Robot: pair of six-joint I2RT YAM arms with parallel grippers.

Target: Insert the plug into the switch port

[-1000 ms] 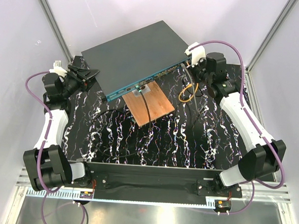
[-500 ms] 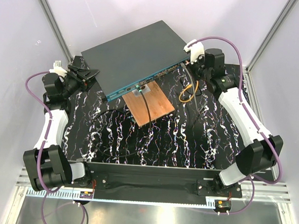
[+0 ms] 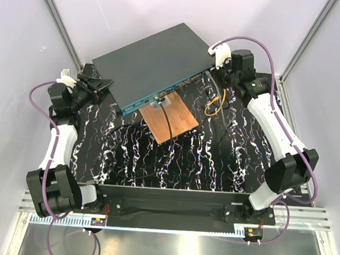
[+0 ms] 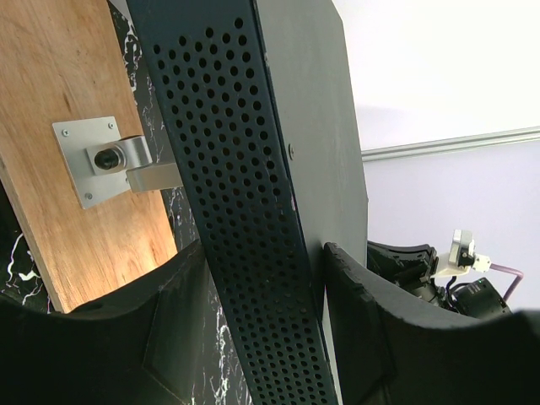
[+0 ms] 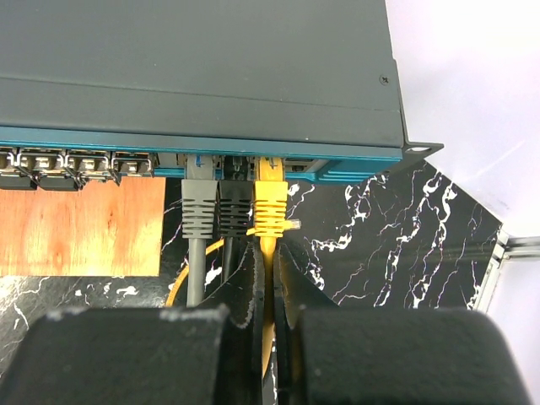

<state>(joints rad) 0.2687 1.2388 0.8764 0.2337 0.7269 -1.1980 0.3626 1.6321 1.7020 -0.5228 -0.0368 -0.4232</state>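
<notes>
The switch point(image 3: 151, 60) is a flat dark blue-grey box with a teal-edged front, held up above the back of the table. My right gripper point(image 3: 220, 78) is at its right front corner. In the right wrist view it point(image 5: 272, 246) is shut on the yellow cable just behind the yellow plug point(image 5: 270, 201). The plug's nose sits in a port at the right end of the switch's front point(image 5: 202, 139). My left gripper point(image 3: 97, 84) holds the switch's left side, near the middle. Its fingers point(image 4: 173, 321) straddle the perforated side wall point(image 4: 245, 211).
A grey plug point(image 5: 201, 207) and a black plug point(image 5: 234, 207) sit in the ports left of the yellow one. A brown wooden board point(image 3: 171, 120) with a metal bracket point(image 4: 105, 159) lies before the switch. The yellow cable loops point(image 3: 214, 105) on the marbled black mat, and a black cable runs over the board.
My right gripper has moved only slightly with the yellow cable, and the cable loop looks about the same. The left arm has not moved.
</notes>
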